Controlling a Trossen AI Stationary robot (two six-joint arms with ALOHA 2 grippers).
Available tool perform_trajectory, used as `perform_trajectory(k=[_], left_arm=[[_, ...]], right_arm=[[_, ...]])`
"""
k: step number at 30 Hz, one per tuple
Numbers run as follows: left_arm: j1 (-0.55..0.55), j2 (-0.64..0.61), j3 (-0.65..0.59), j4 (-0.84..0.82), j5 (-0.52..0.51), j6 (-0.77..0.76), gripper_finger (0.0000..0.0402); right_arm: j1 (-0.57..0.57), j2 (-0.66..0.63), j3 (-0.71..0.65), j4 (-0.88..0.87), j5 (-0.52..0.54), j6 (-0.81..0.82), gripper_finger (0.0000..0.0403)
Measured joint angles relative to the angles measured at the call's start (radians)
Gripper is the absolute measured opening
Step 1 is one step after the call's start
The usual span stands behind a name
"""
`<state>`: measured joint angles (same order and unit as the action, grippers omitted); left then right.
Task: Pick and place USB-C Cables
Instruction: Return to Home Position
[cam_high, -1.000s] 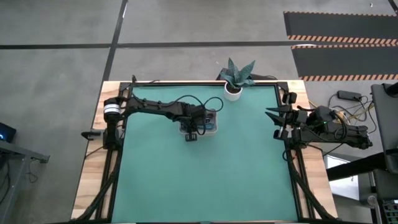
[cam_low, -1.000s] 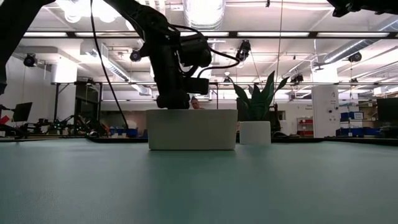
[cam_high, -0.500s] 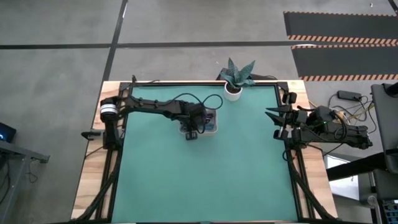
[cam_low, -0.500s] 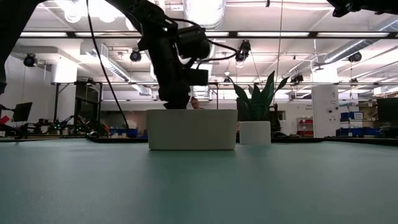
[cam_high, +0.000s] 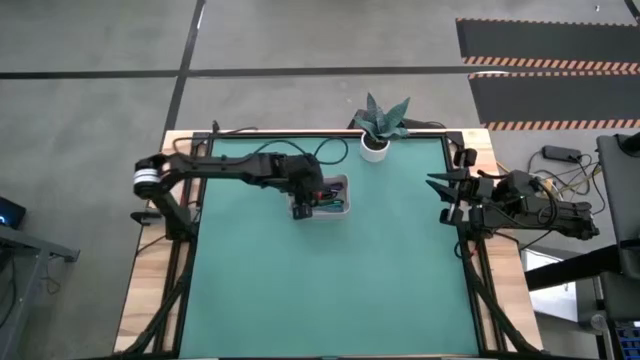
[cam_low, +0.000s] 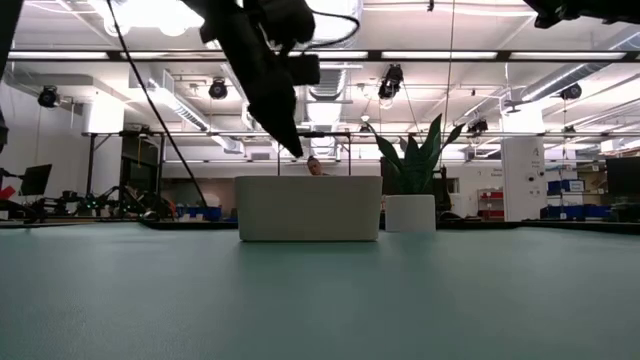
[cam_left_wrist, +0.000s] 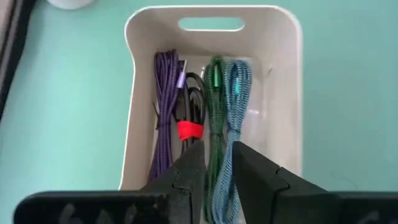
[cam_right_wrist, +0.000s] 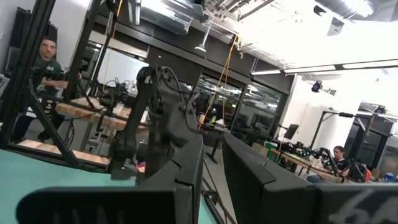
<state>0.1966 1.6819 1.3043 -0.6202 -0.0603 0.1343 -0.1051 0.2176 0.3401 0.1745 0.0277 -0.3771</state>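
Four bundled USB-C cables lie side by side in the white tray (cam_left_wrist: 134, 124): purple (cam_left_wrist: 165, 112), red-and-black (cam_left_wrist: 189, 121), dark green (cam_left_wrist: 216, 99) and teal (cam_left_wrist: 238, 99). The tray stands at the table's far middle (cam_high: 340, 212) and also shows in the low view (cam_low: 310, 208). My left gripper (cam_left_wrist: 215, 155) hovers above the tray's near-left end (cam_high: 300, 205), clear of its rim (cam_low: 297, 152), part open and empty. My right gripper (cam_high: 440, 197) waits at the table's right edge, shut and empty (cam_right_wrist: 212, 140).
A potted plant in a white pot (cam_high: 383, 125) stands at the far edge, just right of the tray (cam_low: 412, 195). Green mat (cam_high: 320, 290) stretches in front of the tray. People sit in the room beyond (cam_right_wrist: 50, 56).
My left gripper has risen out of the tray, from rim height to well above it. The cables stay in the tray. The right arm has kept still.
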Motion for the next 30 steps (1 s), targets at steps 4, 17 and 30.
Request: perform_trajectory(k=[4,17,30], left_arm=[[-0.02,-0.081,-0.066,0.06,0.0,0.0,0.0067],[-0.074,-0.511,-0.513,0.379,0.004,-0.077,0.0066],[-0.082,-0.969,-0.813,0.445,0.013,-0.228,0.0066]], right_arm=[[0.0,0.0,0.0,-0.004,0.0,0.0,0.0054],[0.0,0.0,0.0,-0.021,0.0,-0.005,0.0054],[0.0,0.0,0.0,-0.029,0.0,-0.008,0.0054]])
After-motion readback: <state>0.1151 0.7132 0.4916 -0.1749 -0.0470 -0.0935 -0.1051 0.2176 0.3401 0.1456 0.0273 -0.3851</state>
